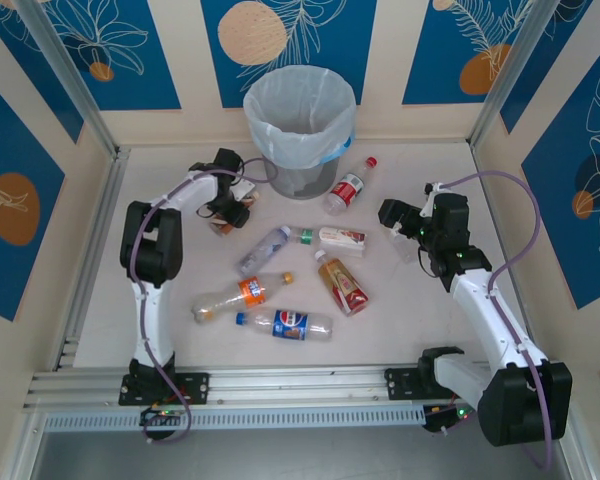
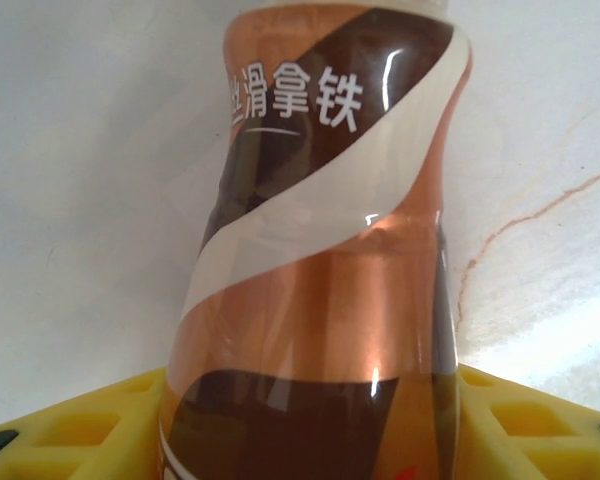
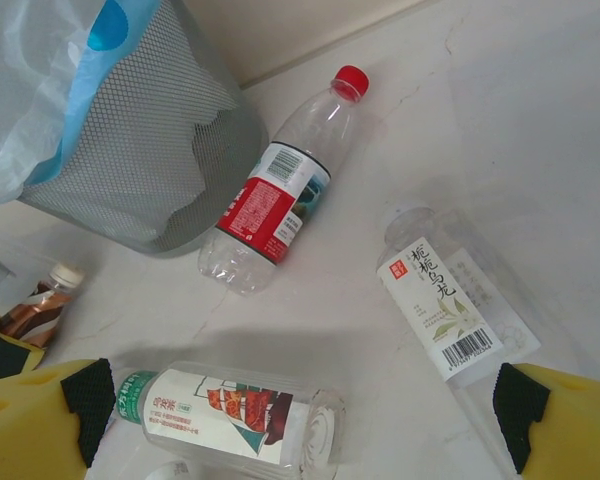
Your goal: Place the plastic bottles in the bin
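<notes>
The brown bottle (image 2: 320, 300) is pinched between the yellow pads (image 2: 70, 430) of the left gripper (image 1: 230, 208), just left of the bin (image 1: 302, 178) in the upper middle of the top view. In the left wrist view its label is seen running up the centre of the frame, with white table (image 2: 90, 200) behind. In the right wrist view it is seen at the left edge, white cap up, beside the mesh wall.

A red-label bottle (image 3: 275, 190) is laid just right of the bin, red cap pointing away from the arms. Below it a green-cap bottle (image 3: 220, 410) and a white-label bottle (image 3: 445, 300) are lying flat, with the right gripper (image 3: 300, 425) spread wide above them and nothing held.

Toward the centre of the top view a clear bottle (image 1: 265, 248) and a red-brown bottle (image 1: 344, 285) are seen. Lower still are an orange bottle (image 1: 232, 297) and a blue bottle (image 1: 288, 323), all on their sides.
</notes>
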You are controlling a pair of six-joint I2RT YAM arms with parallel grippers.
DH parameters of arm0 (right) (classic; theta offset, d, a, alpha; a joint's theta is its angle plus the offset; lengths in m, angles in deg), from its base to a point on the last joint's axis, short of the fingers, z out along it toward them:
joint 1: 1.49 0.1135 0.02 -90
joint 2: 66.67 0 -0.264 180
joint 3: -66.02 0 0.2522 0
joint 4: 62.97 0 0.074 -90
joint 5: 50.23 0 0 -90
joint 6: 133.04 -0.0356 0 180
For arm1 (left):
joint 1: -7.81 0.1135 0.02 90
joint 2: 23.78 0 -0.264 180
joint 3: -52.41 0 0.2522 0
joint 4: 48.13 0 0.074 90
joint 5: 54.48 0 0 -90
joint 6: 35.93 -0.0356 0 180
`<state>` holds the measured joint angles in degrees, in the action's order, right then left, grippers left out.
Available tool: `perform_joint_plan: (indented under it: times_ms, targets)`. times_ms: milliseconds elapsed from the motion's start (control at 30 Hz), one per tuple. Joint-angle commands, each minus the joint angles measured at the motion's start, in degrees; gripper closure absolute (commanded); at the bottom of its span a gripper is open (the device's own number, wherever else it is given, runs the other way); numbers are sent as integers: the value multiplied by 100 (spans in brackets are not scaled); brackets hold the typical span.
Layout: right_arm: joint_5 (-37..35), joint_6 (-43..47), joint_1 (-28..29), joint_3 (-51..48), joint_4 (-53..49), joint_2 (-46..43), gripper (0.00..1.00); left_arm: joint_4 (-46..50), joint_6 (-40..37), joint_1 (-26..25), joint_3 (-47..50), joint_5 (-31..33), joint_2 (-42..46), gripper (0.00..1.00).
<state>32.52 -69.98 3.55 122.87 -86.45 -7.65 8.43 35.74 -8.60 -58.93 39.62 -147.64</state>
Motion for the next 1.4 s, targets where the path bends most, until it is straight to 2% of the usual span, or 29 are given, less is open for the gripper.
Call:
perform_joint_plan:
  times_ms: [0, 233, 433, 567, 767, 900, 1033, 1367]
  targets:
    - [-160, 84, 50, 202, -44, -107, 1, -62, 130, -38, 152, -145, 456, 48]
    - [-233, 18, 76, 176, -40, -119, 0, -458, 370, -31, 744, -31, 1252, 51]
    - [-220, -71, 111, 91, 77, -174, 0, -973, 757, -56, 1452, -140, 2282, 53]
    - [-277, -119, 128, 60, 97, -177, 0, -1199, 936, -60, 1711, -505, 2789, 53]
    - [-295, -185, 145, 68, 94, -178, 0, -1586, 1708, -65, 1598, -1503, 3172, 54]
    - [-304, -198, 149, 50, 109, -174, 1, -2013, 2277, -69, 1559, -1298, 3519, 54]
    - [-315, -176, 159, 83, 98, -171, 0, -2083, 2842, -76, 1079, -1015, 3573, 53]
    - [-365, -146, 217, 191, -105, -240, 0, -3039, 3940, -121, 43, -1857, 3149, 54]
